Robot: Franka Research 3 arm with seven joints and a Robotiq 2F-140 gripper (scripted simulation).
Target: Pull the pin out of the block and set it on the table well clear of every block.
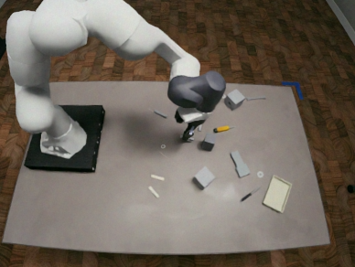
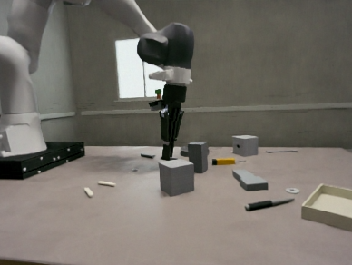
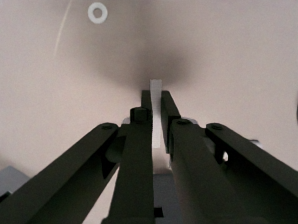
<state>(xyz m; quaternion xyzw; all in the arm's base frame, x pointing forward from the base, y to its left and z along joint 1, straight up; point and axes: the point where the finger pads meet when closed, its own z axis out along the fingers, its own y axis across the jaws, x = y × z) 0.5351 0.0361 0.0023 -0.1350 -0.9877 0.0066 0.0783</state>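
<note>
My gripper (image 1: 187, 137) (image 2: 168, 158) (image 3: 155, 104) points down and is shut on the pin, low over the table beside the small dark grey block. The pin (image 3: 156, 117) is a thin light grey bar between the fingertips in the wrist view; the top and exterior views hardly show it. The small block (image 1: 209, 142) (image 2: 198, 157) (image 3: 164, 187) stands upright to the right of the fingers in the top and exterior views. A dark hole shows on it in the wrist view. The pin's near end appears separate from the block, but the fingers partly hide that area.
A larger grey block (image 1: 204, 177) (image 2: 177, 178) (image 3: 12, 179) stands toward the front. Another block with a hole (image 1: 235, 99) (image 2: 245, 145) is at the back right. A yellow-handled tool (image 1: 221, 129) (image 2: 224, 161), a flat grey piece (image 1: 239, 164), a knife (image 2: 268, 204) and a cream tray (image 1: 266, 208) lie rightward.
</note>
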